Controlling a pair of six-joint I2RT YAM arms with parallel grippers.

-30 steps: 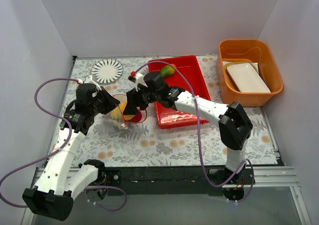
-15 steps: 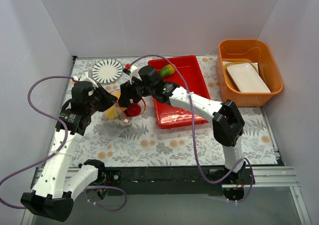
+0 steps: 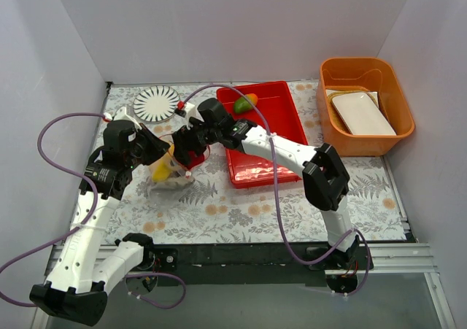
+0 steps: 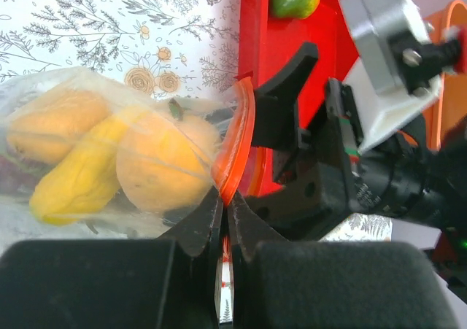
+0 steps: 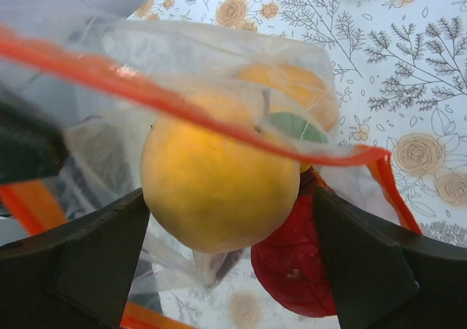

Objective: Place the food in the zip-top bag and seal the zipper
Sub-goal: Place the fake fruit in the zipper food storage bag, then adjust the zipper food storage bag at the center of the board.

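The clear zip-top bag [image 3: 169, 174] lies left of the red tray and holds orange and yellow fruits [image 4: 157, 161]. My left gripper [image 4: 224, 201] is shut on the bag's orange-red zipper strip [image 4: 237, 143] and holds the mouth up; it also shows in the top view [image 3: 155, 154]. My right gripper [image 5: 230, 198] is open at the bag's mouth [image 3: 184, 148], its fingers [image 5: 95, 263] wide apart. A yellow-orange fruit [image 5: 219, 190] and a red apple [image 5: 292, 267] sit between them, behind the zipper strip [image 5: 146, 88]. A green-red mango [image 3: 245, 103] lies in the tray.
The red tray [image 3: 270, 136] stands mid-table, right of the bag. An orange bin [image 3: 398, 99] holding a white dish [image 3: 363, 114] is at the back right. A striped plate [image 3: 155, 103] lies at the back left. White walls close in the table.
My right gripper has moved left and a little back, closer into the bag's mouth. My left gripper has kept its hold on the zipper strip and shifted slightly.
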